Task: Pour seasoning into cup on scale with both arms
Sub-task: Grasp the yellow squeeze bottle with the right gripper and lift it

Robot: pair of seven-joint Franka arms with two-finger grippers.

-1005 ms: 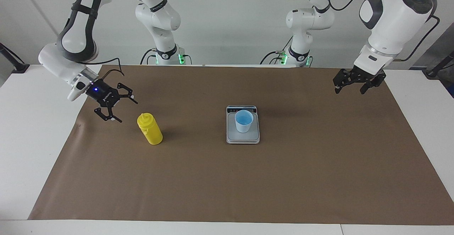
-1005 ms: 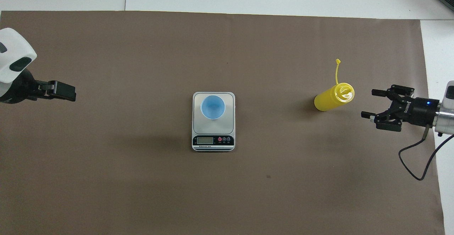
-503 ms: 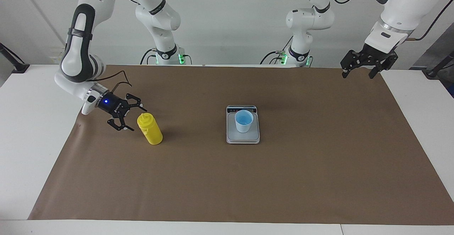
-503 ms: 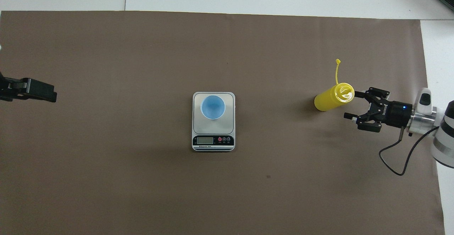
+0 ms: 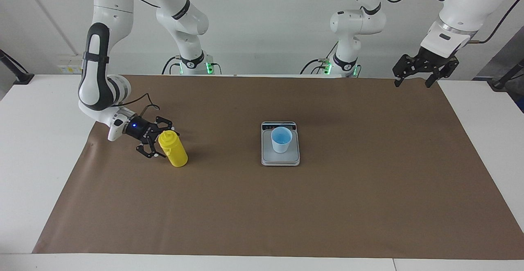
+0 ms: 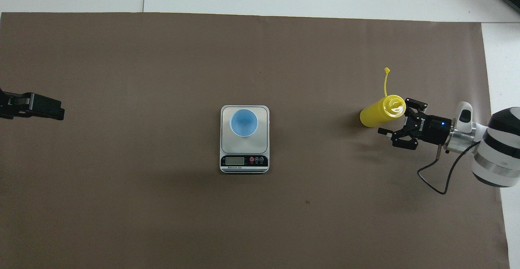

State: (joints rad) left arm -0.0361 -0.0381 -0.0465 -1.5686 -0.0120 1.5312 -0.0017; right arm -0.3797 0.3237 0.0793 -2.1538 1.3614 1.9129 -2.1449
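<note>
The yellow seasoning bottle stands upright on the brown mat toward the right arm's end of the table, and it also shows in the overhead view. Its tethered cap hangs off it. My right gripper is low beside the bottle and open, with its fingers on either side of the bottle's upper part; it also shows in the overhead view. The light blue cup stands on the silver scale at mid-table. My left gripper waits open and empty, raised over the mat's edge at the left arm's end.
The brown mat covers most of the white table. The scale's display strip faces the robots. The right gripper's black cable loops over the mat beside the wrist.
My right gripper has come down and moved in to the bottle, so its open fingers now flank the top. My left gripper has risen and drawn back toward its base. The bottle has not moved.
</note>
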